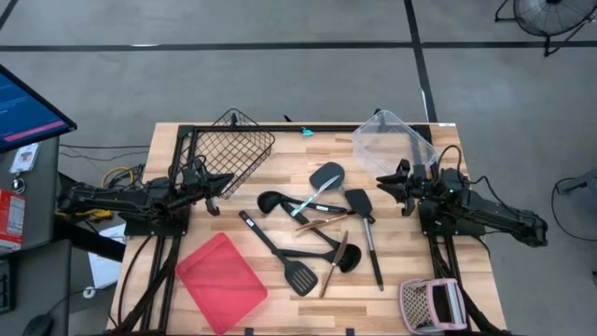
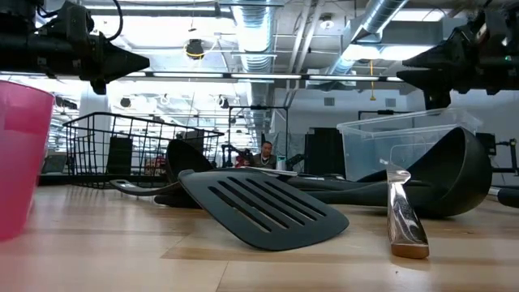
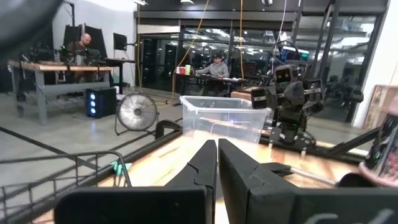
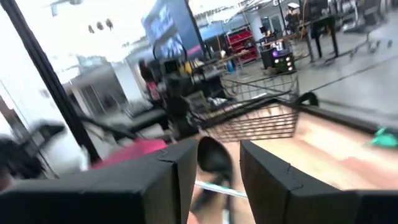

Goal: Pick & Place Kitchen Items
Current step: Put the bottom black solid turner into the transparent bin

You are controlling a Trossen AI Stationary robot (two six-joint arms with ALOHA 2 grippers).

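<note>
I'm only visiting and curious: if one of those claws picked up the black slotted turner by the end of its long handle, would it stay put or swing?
The slotted turner looks like stiff plastic, so it probably wouldn't flop. Its broad head outweighs its slim handle, so it may droop. The smooth handle could twist between the fingers.

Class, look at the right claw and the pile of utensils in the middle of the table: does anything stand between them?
Nothing visible does. The right claw hovers open at the table's right side, and only bare wood separates it from the nearest utensil, the black spatula. The clear plastic bin sits behind the claw, off that path.
</note>
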